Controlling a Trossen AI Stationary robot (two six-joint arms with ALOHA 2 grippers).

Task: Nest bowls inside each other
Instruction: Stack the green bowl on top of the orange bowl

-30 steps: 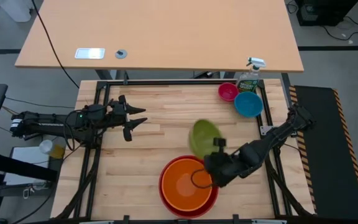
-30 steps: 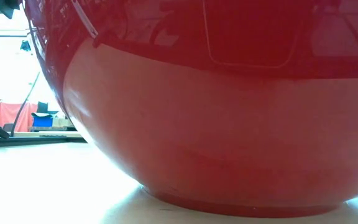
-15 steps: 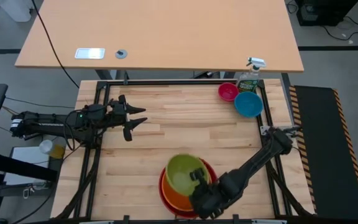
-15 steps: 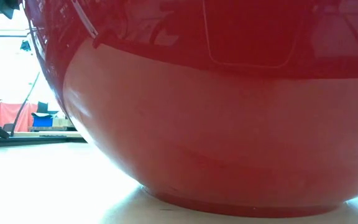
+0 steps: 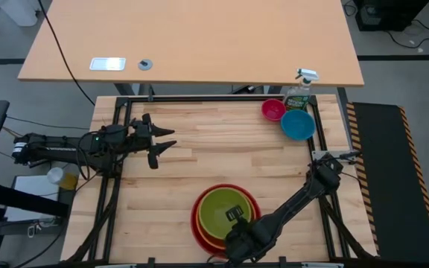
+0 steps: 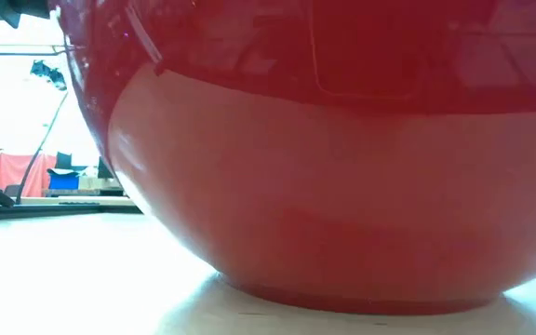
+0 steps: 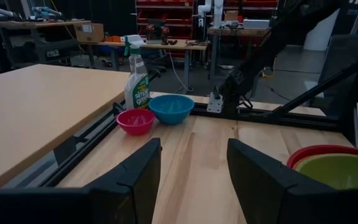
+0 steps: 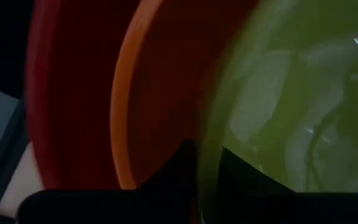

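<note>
The lime green bowl [image 5: 222, 207] sits inside the orange bowl [image 5: 202, 232], which sits in the large red bowl [image 5: 194, 212] near the table's front edge. My right gripper [image 5: 236, 221] stands over the green bowl's near right rim, shut on it. The red bowl's wall [image 6: 342, 186] fills the low view. The blue bowl [image 5: 298, 124] and the small pink bowl [image 5: 272, 110] rest on their bases at the far right corner. My left gripper [image 5: 168, 143] hangs open and level over the table's left side, holding nothing. My right gripper holds the green bowl by its rim [image 8: 205, 155] on the near right side. One finger [image 8: 247, 171] is inside the bowl and one finger [image 8: 176, 165] is outside it. The fingers come steeply from above. The bowl sits upright in the orange bowl.
A green spray bottle [image 5: 299, 93] stands at the far right corner, just behind the pink and blue bowls. Bare wooden tabletop [image 5: 199, 160] lies between the stack and the left gripper. A second, larger table [image 5: 192, 45] stands beyond the far edge.
My right gripper has carried the green bowl from above the table's middle toward the near edge and down. It rolled its wrist on the way, turning the bowl from tipped on edge to level. The bowl now sits inside the orange bowl.
</note>
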